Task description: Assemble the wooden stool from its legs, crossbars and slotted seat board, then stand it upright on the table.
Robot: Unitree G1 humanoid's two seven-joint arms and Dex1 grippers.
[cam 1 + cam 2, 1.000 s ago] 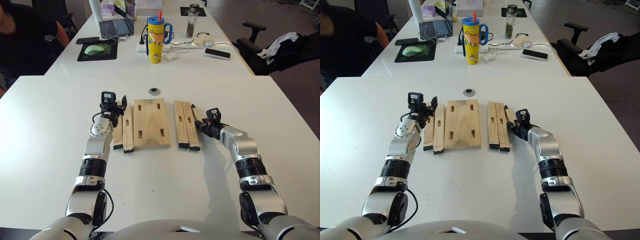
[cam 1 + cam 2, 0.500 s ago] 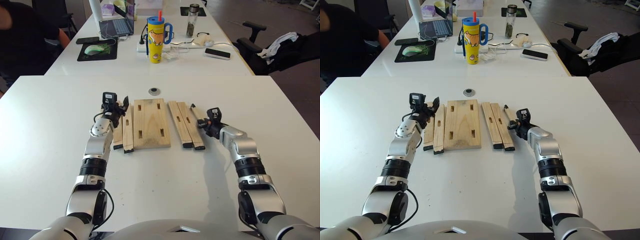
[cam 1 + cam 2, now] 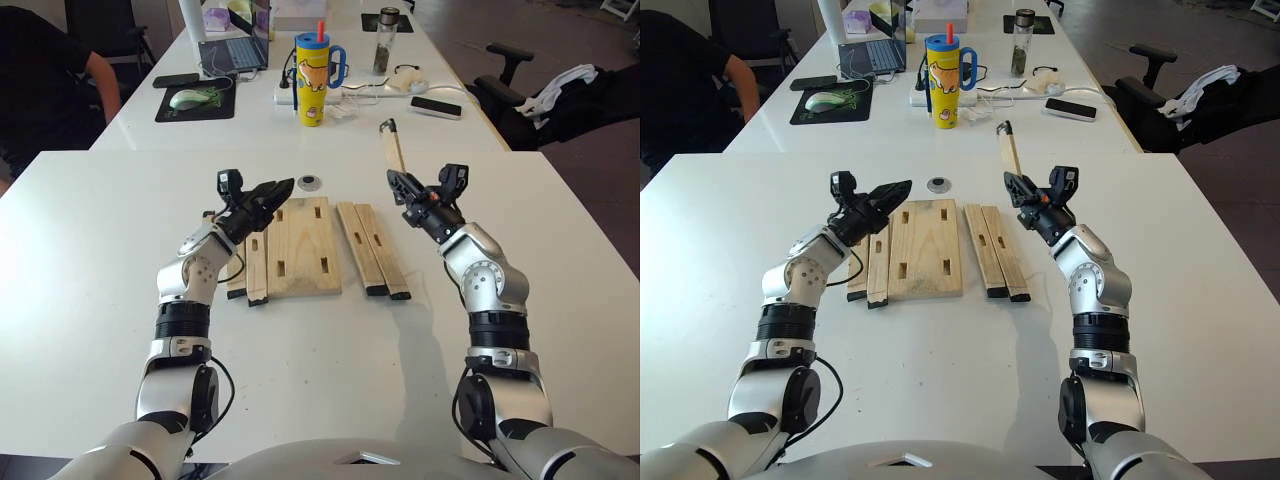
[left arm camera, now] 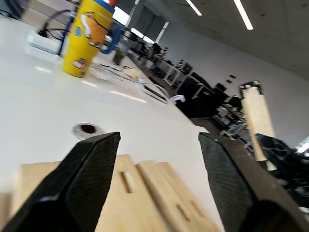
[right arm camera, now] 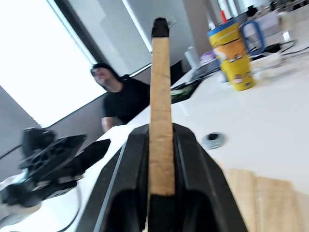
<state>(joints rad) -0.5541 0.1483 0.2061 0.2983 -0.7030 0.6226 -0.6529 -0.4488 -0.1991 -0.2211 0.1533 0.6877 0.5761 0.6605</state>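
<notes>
Left pincer (image 3: 264,196) hangs above the table (image 3: 90,300), over the far end of the left pair of legs (image 3: 250,268). Its jaws are spread wide with nothing between them. The left wrist view looks out between the two dark pads (image 4: 91,164) at the bare wood beyond. My read is that it's parked ready, either to steady the flat parts or take the next piece.

The left legs lie flat, side by side, just beside the left edge of the slotted seat board (image 3: 300,245). The board sits flat at centre with its slots facing up, and a small round grommet (image 3: 309,182) lies just past its far edge. On the board's right is the right pair of legs (image 3: 372,248), also flat and slightly angled. These two touch each other and sit near the board without touching it. Nothing is joined yet, so assembly has barely begun.

Right pincer (image 3: 425,192) is raised off the table, past the far end of the right legs, and clamped on the low end of a thin wooden bar (image 3: 391,145). The bar stands nearly upright with its dark tip on top. It's probably a crossbar, and holding it low leaves the long end free to feed into a leg slot.

A yellow cup (image 3: 312,80) stands on the far table, well apart from the parts.
</notes>
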